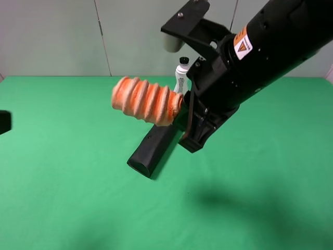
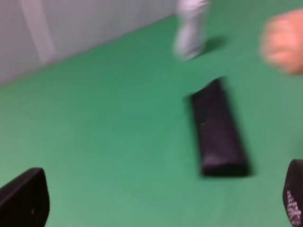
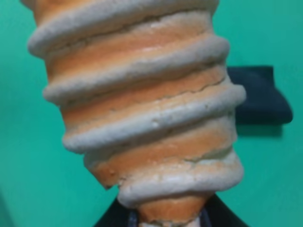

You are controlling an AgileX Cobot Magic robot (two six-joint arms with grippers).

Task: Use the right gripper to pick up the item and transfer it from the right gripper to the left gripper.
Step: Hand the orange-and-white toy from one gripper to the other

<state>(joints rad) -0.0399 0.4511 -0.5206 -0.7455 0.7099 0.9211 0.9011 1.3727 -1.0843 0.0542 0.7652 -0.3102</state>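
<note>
While the black right gripper (image 1: pixel 183 112) is clamped on one end of the soft ribbed orange-and-cream roll (image 1: pixel 147 100), the roll is held aloft over the black wedge-shaped case (image 1: pixel 153 148). Pickup is judged done; handover is left, the left gripper (image 2: pixel 158 205) being spread wide, empty, well apart.

One sign showed: an orange rectangular sticker (image 1: pixel 241 44) with a black warning triangle on a white panel. It was stuck on the bulky black arm (image 1: pixel 281 41) that carried the right gripper (image 1: pixel 183 109). Any wording on it was too small to read. The small white plastic bottle (image 1: pixel 181 78) with a black cap bore dark marks, likewise illegible.
</note>
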